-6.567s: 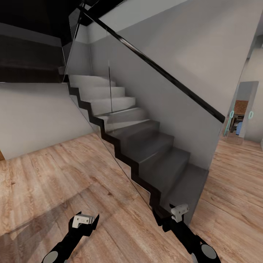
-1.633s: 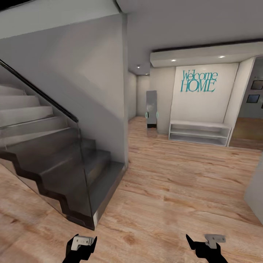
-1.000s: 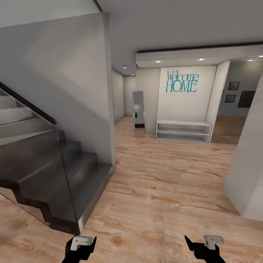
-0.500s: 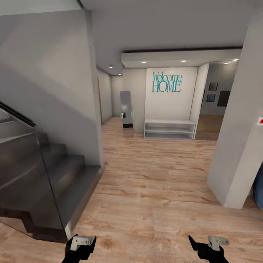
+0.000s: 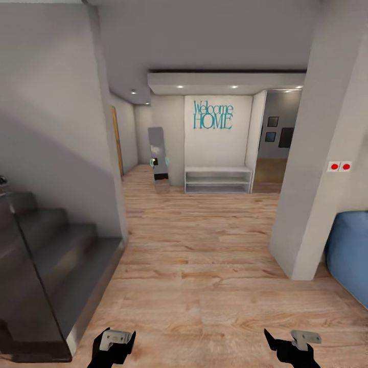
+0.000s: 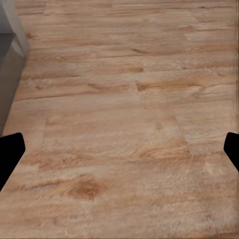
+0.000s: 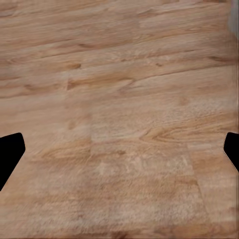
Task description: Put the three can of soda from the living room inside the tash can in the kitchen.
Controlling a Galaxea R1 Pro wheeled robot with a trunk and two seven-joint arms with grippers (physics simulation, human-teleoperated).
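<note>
Two grippers, left gripper (image 5: 115, 341) and right gripper (image 5: 292, 343), hung low over the wood floor (image 5: 204, 255), fingers spread wide and empty in both wrist views. Beyond: one staircase (image 5: 46, 266), one blue sofa (image 5: 350, 255), two red buttons (image 5: 339, 166), one shelf (image 5: 218, 180), one "Welcome HOME" sign (image 5: 212, 114).

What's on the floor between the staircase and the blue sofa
Head view: bare wood floor, then a grey pillar standing just before the sofa. The staircase sits left.
</note>
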